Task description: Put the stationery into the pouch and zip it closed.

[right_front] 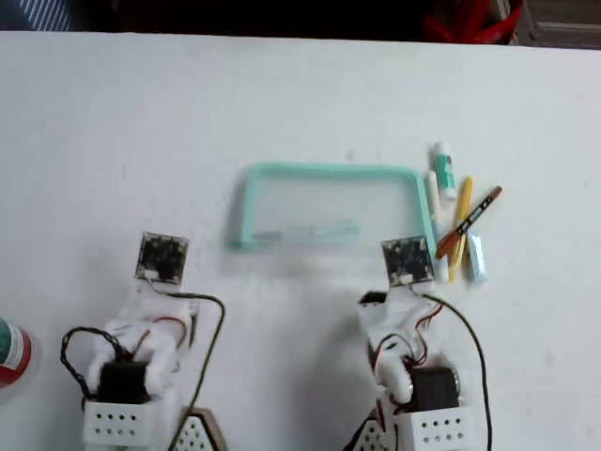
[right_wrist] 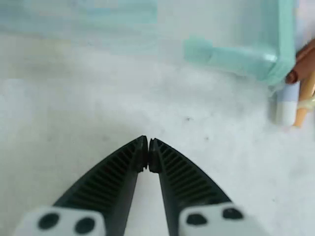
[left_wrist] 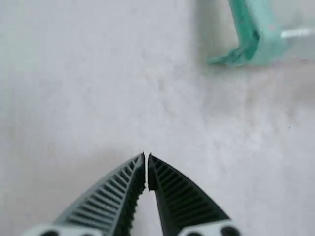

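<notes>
Gripper state, left wrist view: the left gripper point(left_wrist: 146, 160) has its two ribbed fingers pressed together at the tips, pinching nothing, above the bare white table point(left_wrist: 74, 73). A teal-trimmed corner of the pouch point(left_wrist: 253, 44) lies on the table, well apart from the tips.

Right wrist view: the right gripper point(right_wrist: 147, 147) is likewise pressed together and holds nothing. The pouch point(right_wrist: 236, 56) lies flat near the tips. The ends of several stationery items point(right_wrist: 285, 103) lie just beside its teal corner, outside the pouch.

High view: the clear pouch point(right_front: 329, 202) lies flat at mid-table. The left arm point(right_front: 150, 319) sits near its lower left corner and the right arm point(right_front: 408, 329) at its lower right corner. Beside the pouch's right edge lie a white-and-green tube point(right_front: 443, 169), a yellow pen point(right_front: 464, 197), an orange pen point(right_front: 484, 209) crossing the yellow pen, and a pale blue block point(right_front: 477, 256). A red-and-green container point(right_front: 11, 352) stands at the table's left edge.
</notes>
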### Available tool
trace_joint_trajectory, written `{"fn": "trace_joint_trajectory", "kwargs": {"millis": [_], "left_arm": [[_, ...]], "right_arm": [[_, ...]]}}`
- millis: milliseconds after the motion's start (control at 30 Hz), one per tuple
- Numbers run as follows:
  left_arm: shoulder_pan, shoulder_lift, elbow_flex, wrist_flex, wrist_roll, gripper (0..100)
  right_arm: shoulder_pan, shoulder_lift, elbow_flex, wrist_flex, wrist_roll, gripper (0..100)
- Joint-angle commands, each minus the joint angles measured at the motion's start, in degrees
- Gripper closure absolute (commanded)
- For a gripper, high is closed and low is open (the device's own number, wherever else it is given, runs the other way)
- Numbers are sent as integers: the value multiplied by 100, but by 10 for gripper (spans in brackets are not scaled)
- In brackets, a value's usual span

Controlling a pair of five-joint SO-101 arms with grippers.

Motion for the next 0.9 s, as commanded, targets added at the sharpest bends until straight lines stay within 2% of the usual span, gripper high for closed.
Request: {"fn": "trace_joint_trajectory", "kwargs": {"millis": [0,767,867], "left_arm": [[57,-31,-18,888,26,967],[75,-31,-18,897,53,967],[84,-31,-18,659,53,967]], "right_arm": [[48,-22,44,-110,-44,979],[40,-22,44,-110,-35,979],[31,-22,44,-110,-35,979]]}}
